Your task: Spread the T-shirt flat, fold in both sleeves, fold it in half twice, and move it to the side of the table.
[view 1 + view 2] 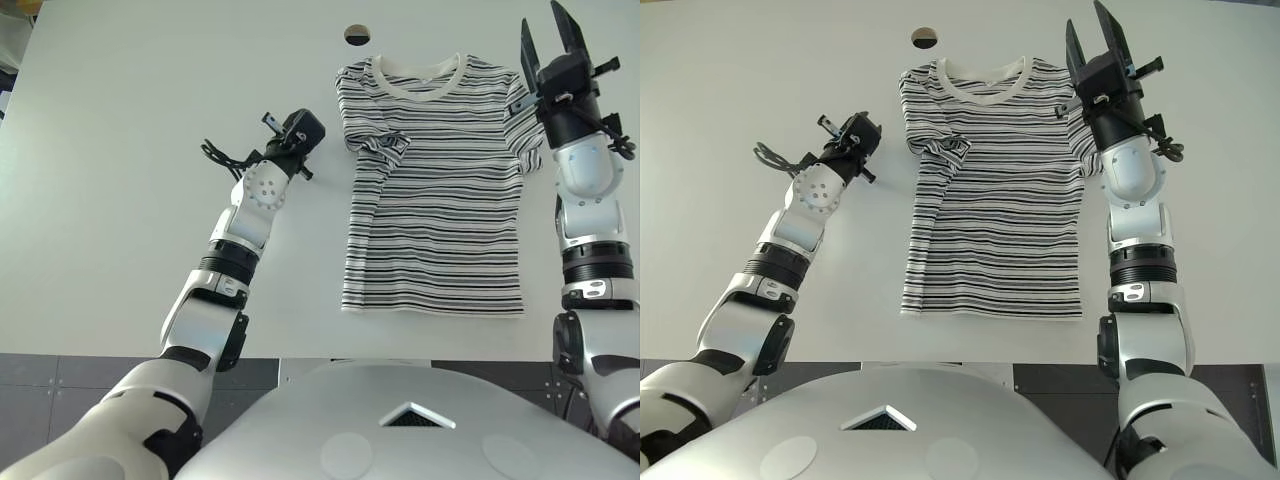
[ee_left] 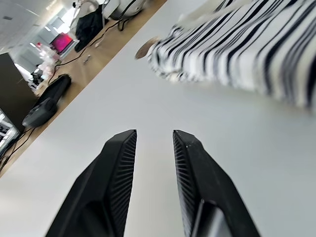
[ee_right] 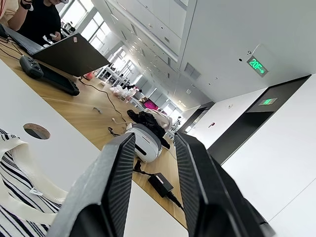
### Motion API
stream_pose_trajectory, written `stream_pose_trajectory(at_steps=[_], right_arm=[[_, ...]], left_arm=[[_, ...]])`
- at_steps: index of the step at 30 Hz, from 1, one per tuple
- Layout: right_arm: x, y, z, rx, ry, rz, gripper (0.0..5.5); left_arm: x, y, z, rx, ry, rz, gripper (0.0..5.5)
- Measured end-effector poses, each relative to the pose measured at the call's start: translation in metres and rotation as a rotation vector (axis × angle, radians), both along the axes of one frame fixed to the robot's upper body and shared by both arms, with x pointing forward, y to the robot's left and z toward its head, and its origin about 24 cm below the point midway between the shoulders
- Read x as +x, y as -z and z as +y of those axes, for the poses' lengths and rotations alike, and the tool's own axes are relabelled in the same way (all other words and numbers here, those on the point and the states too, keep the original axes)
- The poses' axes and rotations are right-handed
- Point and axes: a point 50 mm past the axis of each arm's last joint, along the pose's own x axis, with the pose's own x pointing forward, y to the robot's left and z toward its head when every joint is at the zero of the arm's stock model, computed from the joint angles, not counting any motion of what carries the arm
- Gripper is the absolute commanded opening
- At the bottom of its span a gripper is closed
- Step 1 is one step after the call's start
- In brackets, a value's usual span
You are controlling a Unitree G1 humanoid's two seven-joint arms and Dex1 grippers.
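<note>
On the table (image 1: 150,90) we list a striped T-shirt (image 1: 435,210), flat, left sleeve folded in, right sleeve partly hidden by the right gripper (image 1: 541,28), fingers spread. Likewise spread, the left gripper (image 2: 154,134) sits left of the T-shirt. Beyond, a green lit sign (image 3: 257,65).

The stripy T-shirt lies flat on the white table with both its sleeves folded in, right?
Not quite. Only the left sleeve is folded in; the right sleeve sticks out to the side, as the left eye view shows. The rest is right: the T-shirt lies flat on the white table.
</note>
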Motion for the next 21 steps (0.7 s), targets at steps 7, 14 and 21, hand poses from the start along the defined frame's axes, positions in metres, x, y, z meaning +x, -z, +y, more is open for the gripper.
stream_pose_trajectory(at_steps=[7,14,21], right_arm=[[0.000,0.000,0.000,0.001,-0.001,0.000,1.46],[0.001,0.002,0.001,0.003,-0.001,0.007,1.46],[0.002,0.004,0.001,0.006,0.004,0.017,1.46]], left_arm=[[-0.006,-0.010,-0.045,-0.357,0.132,0.185,1.36],[0.002,-0.032,-0.054,-0.491,0.132,0.180,1.36],[0.015,-0.037,-0.082,-0.588,0.188,0.224,1.36]])
